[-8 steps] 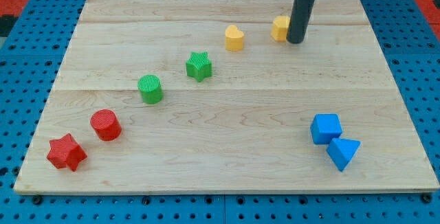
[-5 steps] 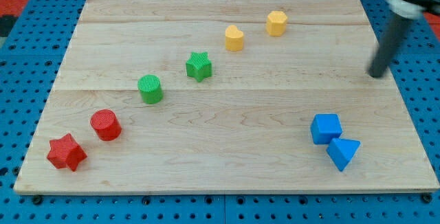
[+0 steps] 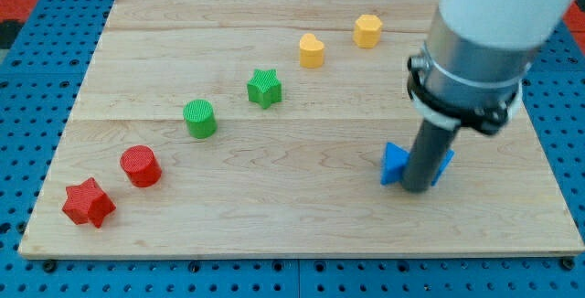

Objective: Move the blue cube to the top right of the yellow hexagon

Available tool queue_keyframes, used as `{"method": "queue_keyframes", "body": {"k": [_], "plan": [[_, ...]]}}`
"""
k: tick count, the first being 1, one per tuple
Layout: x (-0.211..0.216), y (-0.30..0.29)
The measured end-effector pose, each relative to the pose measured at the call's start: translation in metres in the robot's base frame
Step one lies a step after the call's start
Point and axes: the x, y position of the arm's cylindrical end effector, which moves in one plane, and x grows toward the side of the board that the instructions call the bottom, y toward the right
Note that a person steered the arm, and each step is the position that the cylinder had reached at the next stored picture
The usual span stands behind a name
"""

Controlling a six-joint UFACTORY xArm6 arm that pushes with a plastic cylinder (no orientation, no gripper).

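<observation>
The yellow hexagon (image 3: pixel 368 30) sits near the view's top, right of centre. My tip (image 3: pixel 416 189) is down at the lower right of the board, with the rod and the wide arm body above it. Blue block surfaces show on both sides of the rod: a larger piece to its left (image 3: pixel 394 163) and a sliver to its right (image 3: pixel 444 164). The rod hides part of them, so I cannot tell which is the blue cube and which the blue triangle. The tip touches or stands just in front of them.
A yellow heart (image 3: pixel 312 50), green star (image 3: pixel 264 88), green cylinder (image 3: pixel 199 119), red cylinder (image 3: pixel 141 165) and red star (image 3: pixel 89 203) run diagonally to the lower left on the wooden board (image 3: pixel 274 234). Blue pegboard surrounds it.
My tip swept from beside the yellow hexagon out to the right, then down to the blue blocks. The blue blocks have shifted up and to the left. The other blocks have not moved.
</observation>
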Motion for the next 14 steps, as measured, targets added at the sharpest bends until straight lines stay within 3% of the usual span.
{"method": "queue_keyframes", "body": {"k": [1,2,5,8,10,11,12,13,14], "plan": [[-0.020,0.045],[0.004,0.068],[-0.146,0.044],[-0.200,0.032],[-0.223,0.101],[-0.221,0.090],[-0.182,0.089],[-0.206,0.047],[-0.253,0.047]]}}
